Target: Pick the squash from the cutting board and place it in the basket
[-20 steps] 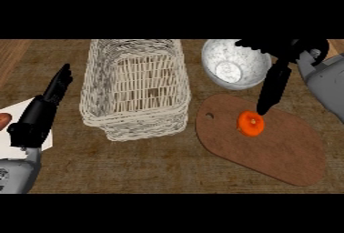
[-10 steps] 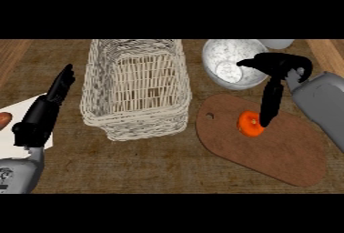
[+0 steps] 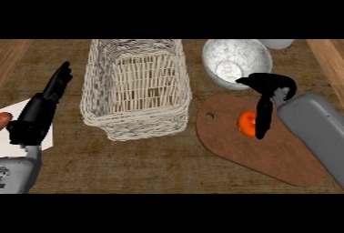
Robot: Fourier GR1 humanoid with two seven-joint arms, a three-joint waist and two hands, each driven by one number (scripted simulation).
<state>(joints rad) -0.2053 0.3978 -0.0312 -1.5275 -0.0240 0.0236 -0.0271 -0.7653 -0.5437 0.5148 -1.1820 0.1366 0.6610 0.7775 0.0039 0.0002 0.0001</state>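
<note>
Over the last second I had brought the right hand (image 3: 267, 98) down from above the white bowl (image 3: 235, 61) onto the cutting board (image 3: 262, 145), and its long fingers (image 3: 263, 120) hung straight along the right flank of the squash (image 3: 246, 123), which sat unmoved near the board's upper end. I judged the fingers were touching or just beside the squash with nothing yet gripped, so the pick was only starting and the basket (image 3: 134, 91), left of the board, waited. The left hand (image 3: 42, 111) rested left of the basket, fingers straight, holding nothing.
</note>
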